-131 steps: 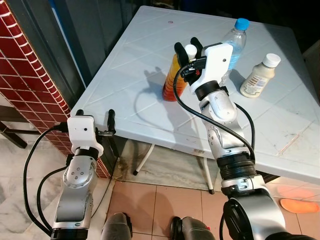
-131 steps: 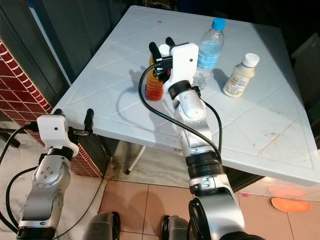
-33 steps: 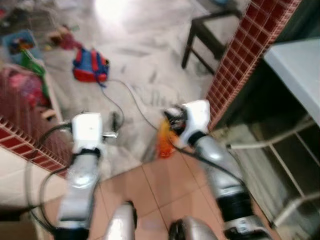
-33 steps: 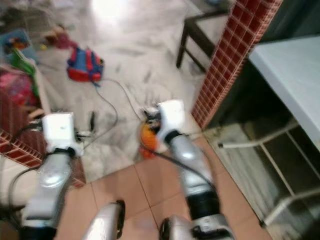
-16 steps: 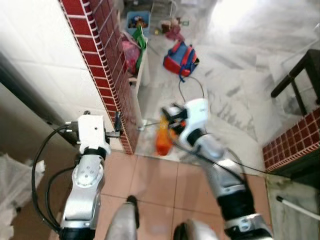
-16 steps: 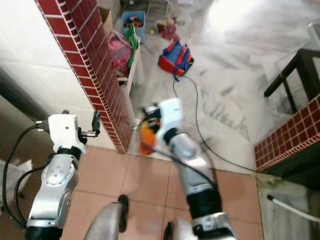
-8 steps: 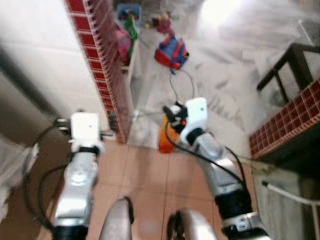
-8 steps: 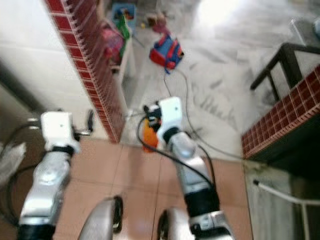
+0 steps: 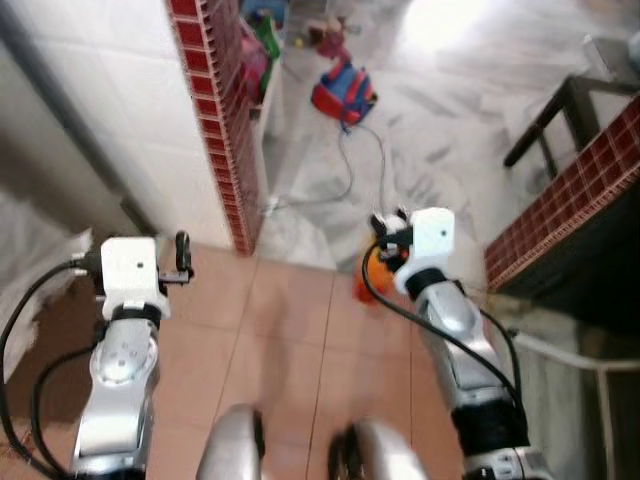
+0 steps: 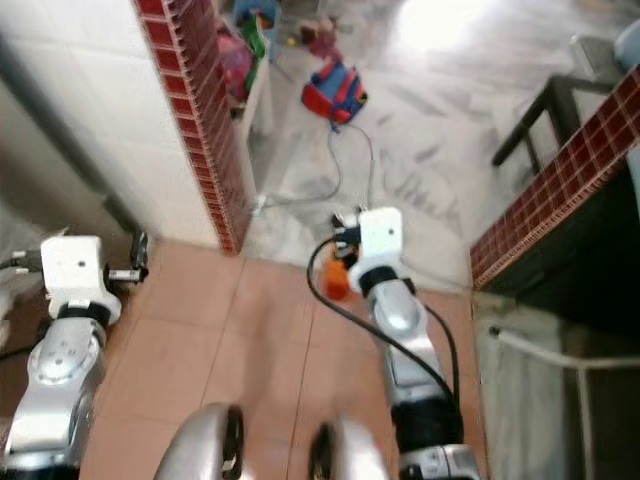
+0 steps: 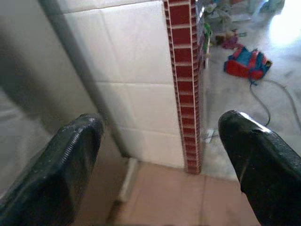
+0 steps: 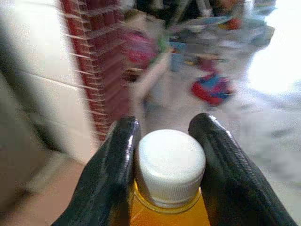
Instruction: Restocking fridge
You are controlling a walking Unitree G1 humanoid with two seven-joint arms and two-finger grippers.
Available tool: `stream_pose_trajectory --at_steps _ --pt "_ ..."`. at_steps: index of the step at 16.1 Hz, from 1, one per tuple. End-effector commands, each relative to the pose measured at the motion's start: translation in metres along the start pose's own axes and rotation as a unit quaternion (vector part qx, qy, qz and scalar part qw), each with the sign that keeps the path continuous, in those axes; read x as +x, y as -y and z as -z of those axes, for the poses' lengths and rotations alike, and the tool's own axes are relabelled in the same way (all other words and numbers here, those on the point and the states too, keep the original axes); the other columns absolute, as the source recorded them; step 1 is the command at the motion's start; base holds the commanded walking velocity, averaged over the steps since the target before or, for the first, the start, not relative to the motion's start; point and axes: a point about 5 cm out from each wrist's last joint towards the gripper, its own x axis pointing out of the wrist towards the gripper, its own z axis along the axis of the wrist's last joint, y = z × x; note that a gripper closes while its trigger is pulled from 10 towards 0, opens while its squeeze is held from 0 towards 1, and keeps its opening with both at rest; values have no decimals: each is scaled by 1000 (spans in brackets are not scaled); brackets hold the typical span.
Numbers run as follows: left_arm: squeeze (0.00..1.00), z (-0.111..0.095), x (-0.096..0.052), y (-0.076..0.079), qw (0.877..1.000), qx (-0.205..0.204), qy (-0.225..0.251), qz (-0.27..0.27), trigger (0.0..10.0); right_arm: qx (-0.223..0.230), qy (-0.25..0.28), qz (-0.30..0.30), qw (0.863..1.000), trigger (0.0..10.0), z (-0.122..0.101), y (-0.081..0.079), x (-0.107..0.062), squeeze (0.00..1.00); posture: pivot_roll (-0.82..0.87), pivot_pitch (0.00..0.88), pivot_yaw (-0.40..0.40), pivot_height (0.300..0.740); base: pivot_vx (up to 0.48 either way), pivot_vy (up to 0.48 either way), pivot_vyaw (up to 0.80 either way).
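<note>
The right gripper (image 12: 167, 141) stays clamped on the orange juice bottle (image 12: 168, 188) at its white cap (image 12: 170, 165), carried above the tiled floor (image 9: 290, 350). The left gripper (image 11: 160, 141) hangs with fingers apart. Since a moment ago the view has swung, leaving the red brick pillar (image 9: 215, 110) slightly farther off at left.

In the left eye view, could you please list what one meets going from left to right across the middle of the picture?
Left gripper → red brick column edge → orange bottle → right gripper → red brick wall.

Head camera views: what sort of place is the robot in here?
Likely a lived-in home: tiled floor, a red-brick-edged white wall, and a backpack among toys on the marble floor.
</note>
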Motion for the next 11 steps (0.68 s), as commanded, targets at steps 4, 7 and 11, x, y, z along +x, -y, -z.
stream_pose_trajectory --at_steps 4,7,11 --pt "0 10 7 -7 1000 -5 -9 2 10000 11 -19 17 1000 10000 8 10 0 0 120 49 -23 740 -302 0 0" --pt "0 -6 20 -10 1000 -15 24 -1 10000 -8 -14 -2 1000 10000 6 2 6 0 127 36 -15 740 -94 0 0" --pt "0 -13 20 6 998 -39 36 26 10000 89 8 -26 996 10000 1 -3 6 0 126 55 -24 740 0 0 0"
